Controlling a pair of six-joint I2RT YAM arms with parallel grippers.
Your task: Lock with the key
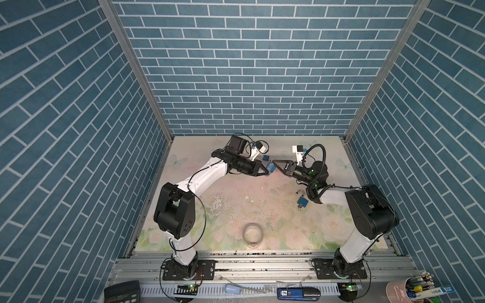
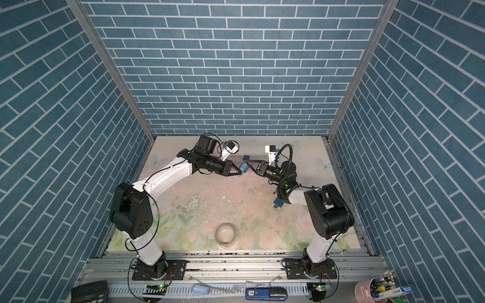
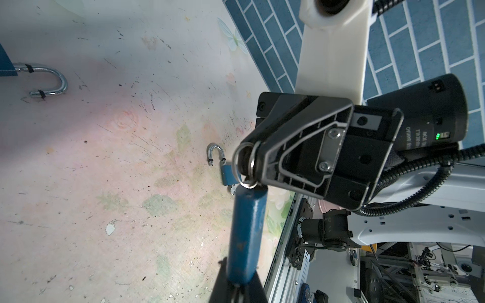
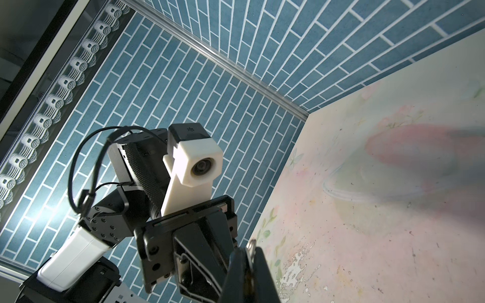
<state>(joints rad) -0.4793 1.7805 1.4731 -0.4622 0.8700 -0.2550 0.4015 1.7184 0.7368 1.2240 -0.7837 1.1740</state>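
Padlock (image 3: 245, 236) clamped in left claw (image 1: 268, 171), body sticking out past its tips. Right claw (image 1: 274, 161) pinched shut on key (image 4: 251, 246) w/ ring, directly opp. left claw; key meets padlock's far end. Both held above surface (image 1: 236, 183).

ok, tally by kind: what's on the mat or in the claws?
Blue padlocks: 3 (held padlock in left claw; far padlock and near padlock on the mat)
Keys: 2 (held key in right claw; spare key at the near padlock)
Tape rolls: 1 (tape roll)
Total: 6
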